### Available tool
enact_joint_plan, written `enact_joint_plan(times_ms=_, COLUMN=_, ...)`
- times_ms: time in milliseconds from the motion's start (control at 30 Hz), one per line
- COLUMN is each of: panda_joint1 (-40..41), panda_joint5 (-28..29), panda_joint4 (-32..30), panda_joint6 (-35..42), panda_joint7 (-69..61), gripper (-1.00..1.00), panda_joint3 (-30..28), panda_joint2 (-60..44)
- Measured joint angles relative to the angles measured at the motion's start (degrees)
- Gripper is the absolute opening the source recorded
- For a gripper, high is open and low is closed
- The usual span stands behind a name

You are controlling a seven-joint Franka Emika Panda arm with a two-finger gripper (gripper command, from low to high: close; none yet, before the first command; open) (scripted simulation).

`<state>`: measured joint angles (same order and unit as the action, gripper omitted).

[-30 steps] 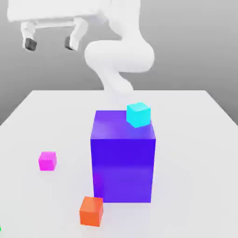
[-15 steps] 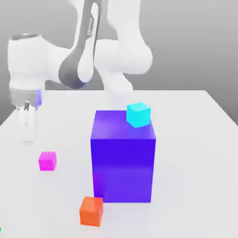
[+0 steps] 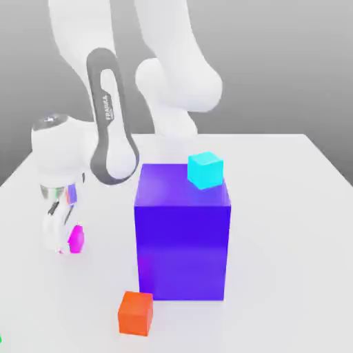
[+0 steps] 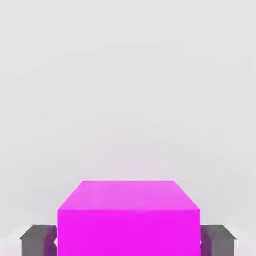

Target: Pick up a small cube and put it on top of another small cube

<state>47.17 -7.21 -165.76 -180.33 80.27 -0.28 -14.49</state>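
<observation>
Arm: white, bent low toward table | Gripper (image 3: 61, 238): pointing down | Fingers (image 4: 39, 240): closed against both sides of magenta cube (image 4: 129, 220) between jaws

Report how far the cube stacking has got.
Done: the gripper is down at the table and shut on the magenta cube. In hand: that grasp, cube not yet lifted. Left: lift it and set it on another small cube, such as the orange cube.

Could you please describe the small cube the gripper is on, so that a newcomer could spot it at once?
Start at the large blue block in the middle of the white table. At the exterior view's left of it, the white arm's gripper is closed on a small magenta cube. It alone is magenta; the small orange cube and small cyan cube lie untouched.
</observation>
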Motion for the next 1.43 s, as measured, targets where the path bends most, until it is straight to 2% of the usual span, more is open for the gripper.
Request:
enact_joint_plan(times_ms=133, panda_joint1=-0.58, panda_joint5=0.50, panda_joint4=-0.26, panda_joint6=1.25, panda_joint7=0.49, gripper=-1.00, panda_joint3=-0.65, panda_joint2=1.54)
enact_joint_plan(times_ms=333, panda_joint1=-2.60, panda_joint5=6.96, panda_joint4=-2.46, panda_joint6=10.77, panda_joint7=5.19, gripper=-1.00, panda_joint3=-4.50, panda_joint2=13.28)
enact_joint_plan(times_ms=400, panda_joint1=-2.50, panda_joint5=6.79, panda_joint4=-1.94, panda_joint6=13.77, panda_joint7=4.06, gripper=-1.00, panda_joint3=-4.49, panda_joint2=15.68)
enact_joint_plan(times_ms=567, panda_joint1=-4.90, panda_joint5=1.60, panda_joint4=7.24, panda_joint6=19.58, panda_joint7=-7.15, gripper=-1.00, panda_joint3=-2.70, panda_joint2=11.77)
enact_joint_plan(times_ms=733, panda_joint1=-5.02, panda_joint5=0.71, panda_joint4=17.56, panda_joint6=25.01, panda_joint7=-16.10, gripper=-1.00, panda_joint3=-0.68, panda_joint2=6.36)
enact_joint_plan(times_ms=1167, panda_joint1=-8.20, panda_joint5=8.15, panda_joint4=44.26, panda_joint6=38.33, panda_joint7=-33.02, gripper=-1.00, panda_joint3=3.87, panda_joint2=-6.31)
enact_joint_plan(times_ms=1300, panda_joint1=-9.24, panda_joint5=9.81, panda_joint4=47.36, panda_joint6=34.54, panda_joint7=-34.24, gripper=-1.00, panda_joint3=3.84, panda_joint2=-12.98)
enact_joint_plan(times_ms=1333, panda_joint1=-9.37, panda_joint5=9.99, panda_joint4=47.53, panda_joint6=33.32, panda_joint7=-34.18, gripper=1.00, panda_joint3=3.69, panda_joint2=-14.37)
enact_joint_plan(times_ms=1433, panda_joint1=-9.37, panda_joint5=9.99, panda_joint4=47.53, panda_joint6=33.32, panda_joint7=-34.18, gripper=1.00, panda_joint3=3.70, panda_joint2=-14.37)
